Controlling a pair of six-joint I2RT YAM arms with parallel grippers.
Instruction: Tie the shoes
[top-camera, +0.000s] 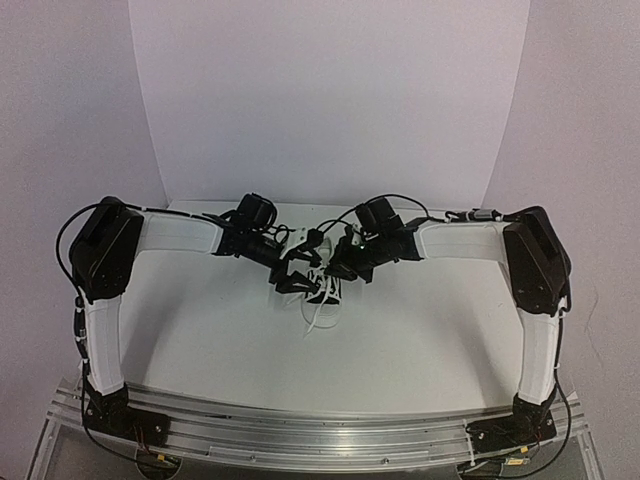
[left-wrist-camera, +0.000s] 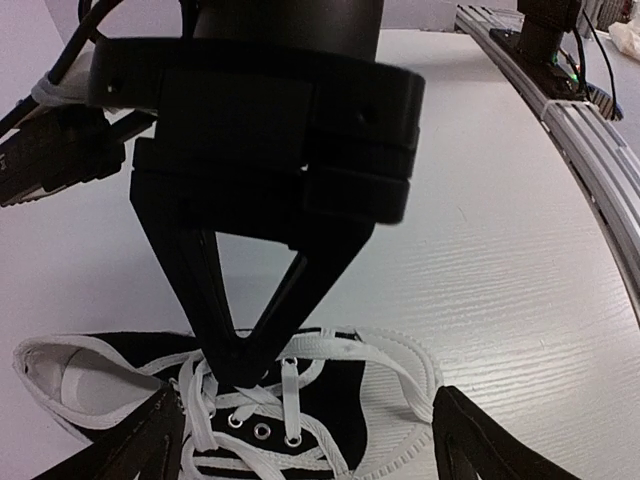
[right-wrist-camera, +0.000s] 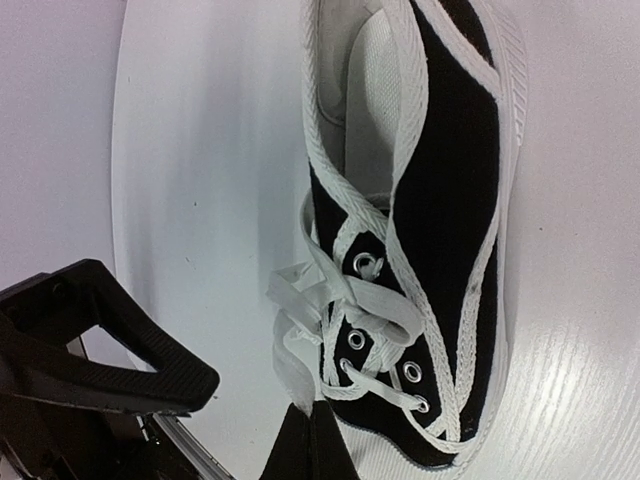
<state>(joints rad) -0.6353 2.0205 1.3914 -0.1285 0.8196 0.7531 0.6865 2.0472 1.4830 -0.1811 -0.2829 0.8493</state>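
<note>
The black canvas sneaker (top-camera: 325, 298) with white toe cap and sole lies on the white table between both arms. It also shows in the left wrist view (left-wrist-camera: 375, 400) and the right wrist view (right-wrist-camera: 450, 200). Its white laces (right-wrist-camera: 335, 290) are loosely tangled over the eyelets. My right gripper (right-wrist-camera: 312, 420) is shut, pinching a lace strand beside the eyelets; it appears as a black V in the left wrist view (left-wrist-camera: 236, 362). My left gripper (left-wrist-camera: 308, 425) is open wide, with its fingers (left-wrist-camera: 480, 440) on either side of the shoe's laced part. One left finger (right-wrist-camera: 110, 350) is visible beside the shoe.
An aluminium rail (top-camera: 320, 430) runs along the near table edge and also shows in the left wrist view (left-wrist-camera: 590, 130). White backdrop panels (top-camera: 330, 100) stand behind and to the sides. Both arm bodies (top-camera: 180, 232) crowd over the table's middle.
</note>
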